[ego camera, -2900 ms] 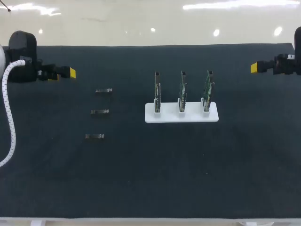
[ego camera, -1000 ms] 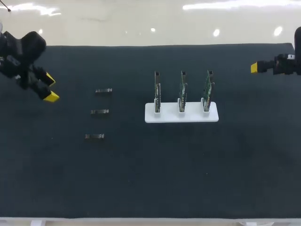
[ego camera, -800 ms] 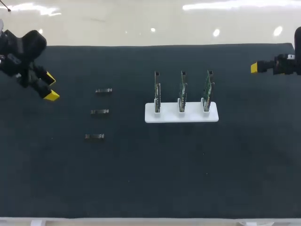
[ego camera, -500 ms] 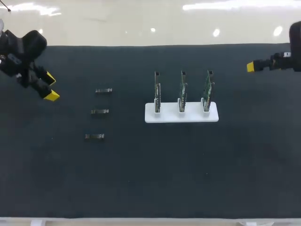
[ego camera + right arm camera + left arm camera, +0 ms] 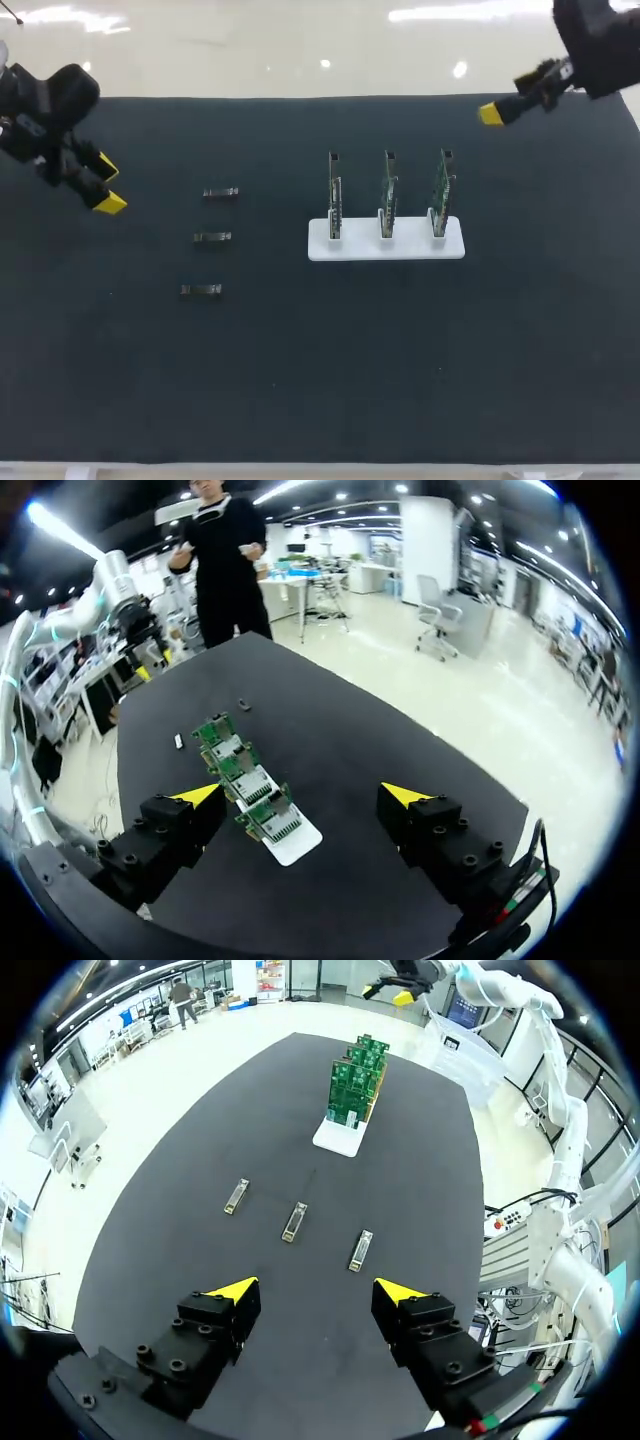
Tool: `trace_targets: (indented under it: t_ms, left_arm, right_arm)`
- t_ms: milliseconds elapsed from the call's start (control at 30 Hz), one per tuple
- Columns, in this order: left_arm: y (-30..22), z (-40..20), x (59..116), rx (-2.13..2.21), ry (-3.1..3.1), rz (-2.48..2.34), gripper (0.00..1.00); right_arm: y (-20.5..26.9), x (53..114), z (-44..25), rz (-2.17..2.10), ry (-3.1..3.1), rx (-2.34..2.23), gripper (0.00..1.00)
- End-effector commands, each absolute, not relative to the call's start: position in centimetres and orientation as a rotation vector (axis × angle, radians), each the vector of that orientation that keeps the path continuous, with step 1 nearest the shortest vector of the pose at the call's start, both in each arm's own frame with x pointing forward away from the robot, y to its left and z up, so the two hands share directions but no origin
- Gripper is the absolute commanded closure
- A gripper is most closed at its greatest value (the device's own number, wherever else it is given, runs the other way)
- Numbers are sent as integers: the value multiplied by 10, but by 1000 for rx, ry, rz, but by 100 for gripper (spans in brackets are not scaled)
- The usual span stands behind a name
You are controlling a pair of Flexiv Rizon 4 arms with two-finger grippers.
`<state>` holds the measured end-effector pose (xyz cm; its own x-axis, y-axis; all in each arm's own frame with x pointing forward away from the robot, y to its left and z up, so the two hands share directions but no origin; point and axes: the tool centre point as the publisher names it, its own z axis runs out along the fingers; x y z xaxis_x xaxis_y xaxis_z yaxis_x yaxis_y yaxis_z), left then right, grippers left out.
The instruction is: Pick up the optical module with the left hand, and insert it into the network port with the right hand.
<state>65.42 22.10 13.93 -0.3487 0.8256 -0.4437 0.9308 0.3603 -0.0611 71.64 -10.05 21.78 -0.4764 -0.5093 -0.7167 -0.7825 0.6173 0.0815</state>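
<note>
**Left gripper** (image 5: 108,188): over the last few seconds it has swung from level to tilted down toward the mat (image 5: 300,380). For the past second it has held at the far left. Its fingers are spread, with nothing between them.

**Right gripper** (image 5: 491,114): in the last half second it has lifted and shifted left along the far edge. It now sits to the far right of the boards (image 5: 387,188). Its fingers are also spread and empty.

**Task items:** three modules (image 5: 212,237) lie flat in a near-to-far column left of centre, untouched. In the left wrist view they lie ahead of the gripper (image 5: 315,1290), well apart from it. The boards stand upright in a white stand (image 5: 400,248). I cannot make out the ports.

**Assessment:** the pick has not begun. I judge the left arm is posed to descend on a module, while the right arm is repositioning for the later insertion.
</note>
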Motion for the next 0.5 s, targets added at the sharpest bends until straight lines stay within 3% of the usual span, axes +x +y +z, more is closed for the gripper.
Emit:
trace_targets:
  t_ms: [33,300,500]
  left_arm:
    - [221,139,655,1548,2291,-435,0]
    - [221,139,655,1548,2291,-435,0]
    - [221,139,655,1548,2291,-435,0]
  right_arm:
    - [-80,724,228,592,2040,-1410,0]
    - [-48,713,231,616,1941,-1723,0]
    - [-49,693,225,661,1940,-1750,0]
